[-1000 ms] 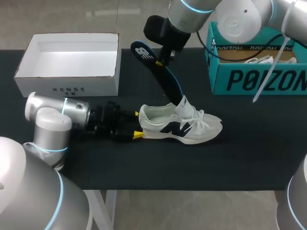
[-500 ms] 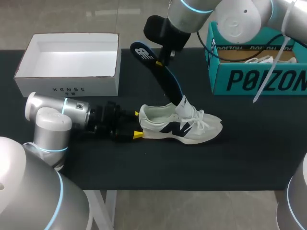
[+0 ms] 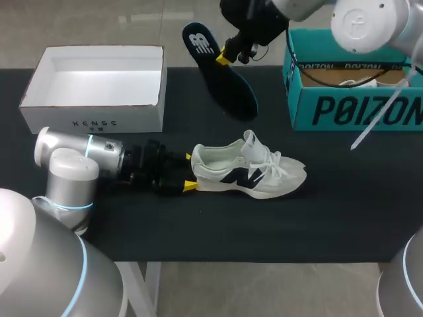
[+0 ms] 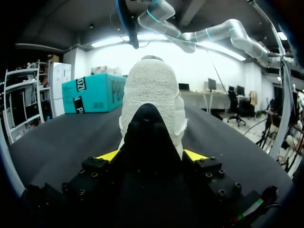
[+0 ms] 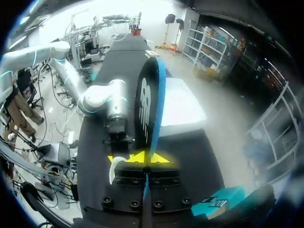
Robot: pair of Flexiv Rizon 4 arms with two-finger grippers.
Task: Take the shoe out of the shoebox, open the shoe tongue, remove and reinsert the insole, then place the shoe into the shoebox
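Update: my right arm has lifted and pulled back in the last half second, so the insole [image 3: 221, 72] is now fully out. Its toe end, which was still tucked into the collar, now hangs in the air clear of the shoe [image 3: 251, 173]. I take the removal step as done; reinsertion is next. My right gripper [image 3: 228, 56] is raised above the table [image 3: 297, 224], pinching the insole edge-on between both tips. The logo end sticks up past the fingers and the toe end slopes down toward the shoe. My left gripper [image 3: 187, 173] lies low and level on the table, its tips clamped either side of the heel. The shoe sits upright straight ahead of it, toe pointing away.
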